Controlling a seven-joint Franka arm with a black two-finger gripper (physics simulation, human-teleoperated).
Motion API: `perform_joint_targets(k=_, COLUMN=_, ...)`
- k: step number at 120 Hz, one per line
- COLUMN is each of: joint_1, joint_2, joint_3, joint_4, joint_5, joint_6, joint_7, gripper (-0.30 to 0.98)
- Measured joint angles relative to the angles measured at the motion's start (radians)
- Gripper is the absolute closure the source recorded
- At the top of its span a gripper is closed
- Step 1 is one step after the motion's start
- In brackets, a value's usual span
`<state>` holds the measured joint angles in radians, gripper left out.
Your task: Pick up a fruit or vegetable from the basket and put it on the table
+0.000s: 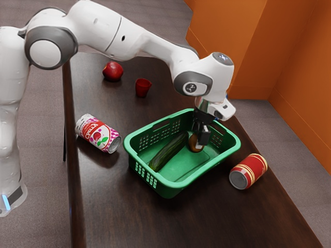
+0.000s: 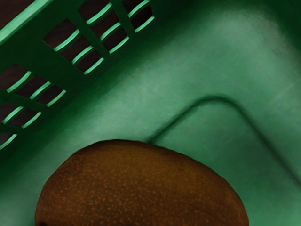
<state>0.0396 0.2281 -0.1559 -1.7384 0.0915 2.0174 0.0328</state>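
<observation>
My gripper (image 1: 200, 140) points down inside the green basket (image 1: 135, 161), near its far wall. A brown, speckled oval fruit (image 1: 193, 144) is right at the gripper's lower end, partly covered by it. In the wrist view the same brown fruit (image 2: 141, 183) lies large at the lower edge, over the basket floor (image 2: 211, 136). Whether the gripper holds it cannot be made out. A long dark green cucumber (image 1: 169, 151) lies in the basket beside the fruit.
On the dark table (image 1: 124, 217) a white and pink can (image 1: 98, 134) lies at the basket's left in the exterior view, and a red can (image 1: 249, 171) at its right. A red apple (image 1: 113, 72) and a small red cup (image 1: 143, 87) stand farther back.
</observation>
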Motion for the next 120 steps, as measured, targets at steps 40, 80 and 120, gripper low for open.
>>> perform_joint_targets(k=40, joint_1=0.003, joint_2=0.034, joint_3=0.001, joint_4=0.000, joint_5=-0.003, joint_6=0.005, joint_7=-0.008, gripper=0.00)
perform_joint_targets(k=80, joint_1=0.007, joint_2=0.050, joint_3=0.002, joint_4=0.001, joint_5=-0.019, joint_6=0.005, joint_7=-0.017, gripper=0.10)
perform_joint_targets(k=120, joint_1=0.010, joint_2=0.047, joint_3=0.010, joint_4=0.012, joint_5=-0.009, joint_6=0.004, joint_7=-0.059, gripper=0.41)
